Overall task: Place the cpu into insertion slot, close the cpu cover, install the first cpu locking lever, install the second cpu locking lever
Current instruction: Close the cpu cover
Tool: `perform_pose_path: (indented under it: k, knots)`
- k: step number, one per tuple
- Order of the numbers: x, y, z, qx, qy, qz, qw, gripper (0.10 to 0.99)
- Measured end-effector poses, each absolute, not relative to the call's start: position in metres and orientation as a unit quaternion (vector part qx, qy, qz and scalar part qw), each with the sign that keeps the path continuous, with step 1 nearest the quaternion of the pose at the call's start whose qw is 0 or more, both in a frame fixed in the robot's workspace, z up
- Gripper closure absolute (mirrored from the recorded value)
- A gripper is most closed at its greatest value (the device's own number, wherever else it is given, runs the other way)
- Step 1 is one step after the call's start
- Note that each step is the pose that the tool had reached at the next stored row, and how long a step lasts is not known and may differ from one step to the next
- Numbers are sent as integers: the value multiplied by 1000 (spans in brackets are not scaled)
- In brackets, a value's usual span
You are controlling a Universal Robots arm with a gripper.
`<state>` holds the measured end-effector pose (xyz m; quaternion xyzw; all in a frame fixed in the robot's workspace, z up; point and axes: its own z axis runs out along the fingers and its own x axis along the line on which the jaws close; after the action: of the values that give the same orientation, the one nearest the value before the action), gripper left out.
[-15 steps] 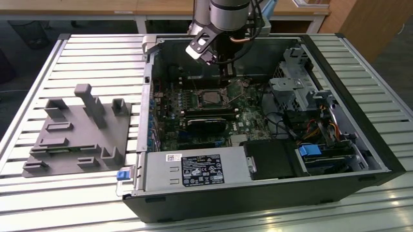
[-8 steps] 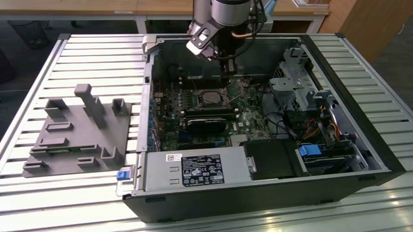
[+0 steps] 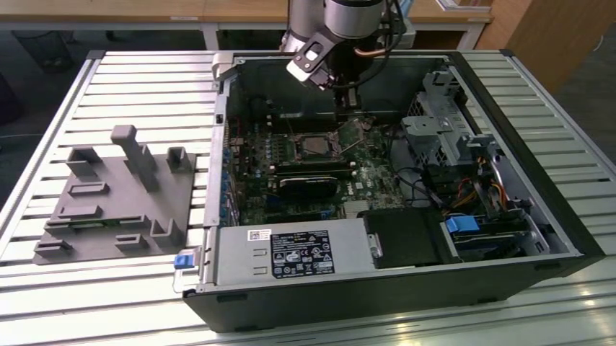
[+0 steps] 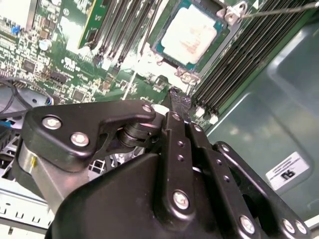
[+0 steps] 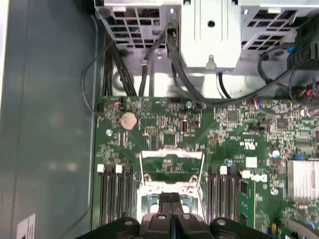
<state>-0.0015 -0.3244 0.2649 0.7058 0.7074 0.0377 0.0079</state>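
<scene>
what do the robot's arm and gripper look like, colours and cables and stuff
The arm is a rounded silvery-grey tube with darker joints. An orange cable loops beside black ones near its wrist. The gripper is matte black, built of flat linkage bars pinned with silver screws and tapering to two narrow fingers.

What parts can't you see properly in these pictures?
- The insertion slot: in the first wrist view the gripper covers its middle.
- The locking lever: in the second wrist view the picture's edge cuts it off, so its far end is unseen.
- The cpu cover: plain in the first wrist view, but in the exterior view it is small, though it can be seen to stand open.
</scene>
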Motion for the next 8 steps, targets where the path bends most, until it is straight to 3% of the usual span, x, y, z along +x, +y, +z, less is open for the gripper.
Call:
perform_pose_path:
  k: [8]
  knots:
    - [3,-324,265,706,707,37,7,980]
